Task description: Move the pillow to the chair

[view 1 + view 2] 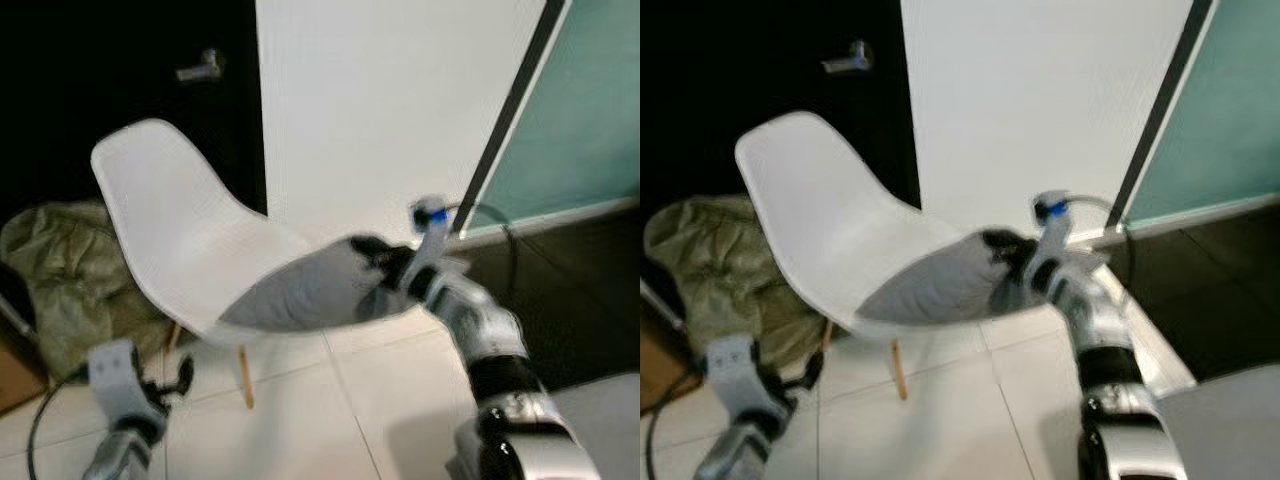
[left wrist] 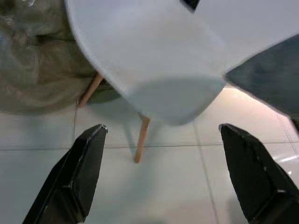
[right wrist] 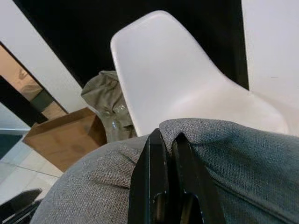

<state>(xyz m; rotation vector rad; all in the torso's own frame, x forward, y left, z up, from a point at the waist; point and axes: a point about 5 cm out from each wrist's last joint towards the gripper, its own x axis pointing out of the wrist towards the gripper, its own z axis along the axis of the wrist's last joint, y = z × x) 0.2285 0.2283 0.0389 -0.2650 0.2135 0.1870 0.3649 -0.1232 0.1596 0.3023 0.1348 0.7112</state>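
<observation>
A white shell chair [image 1: 170,215] with wooden legs stands on the tiled floor before me. A grey pillow [image 1: 310,290] hangs in the air above the front of its seat. My right gripper [image 1: 385,262] is shut on the pillow's right edge; in the right wrist view its fingers [image 3: 161,177] pinch a fold of the grey fabric [image 3: 93,191]. Low at the left, beside the chair's front leg [image 1: 244,377], my left gripper [image 2: 161,135] hangs open with nothing between its fingers.
A crumpled olive cloth heap [image 1: 60,270] lies on the floor left of the chair, with a cardboard box [image 3: 65,140] beside it. Behind stand a white wall [image 1: 400,110], a dark doorway with a handle [image 1: 200,68], and a teal glass panel [image 1: 580,120].
</observation>
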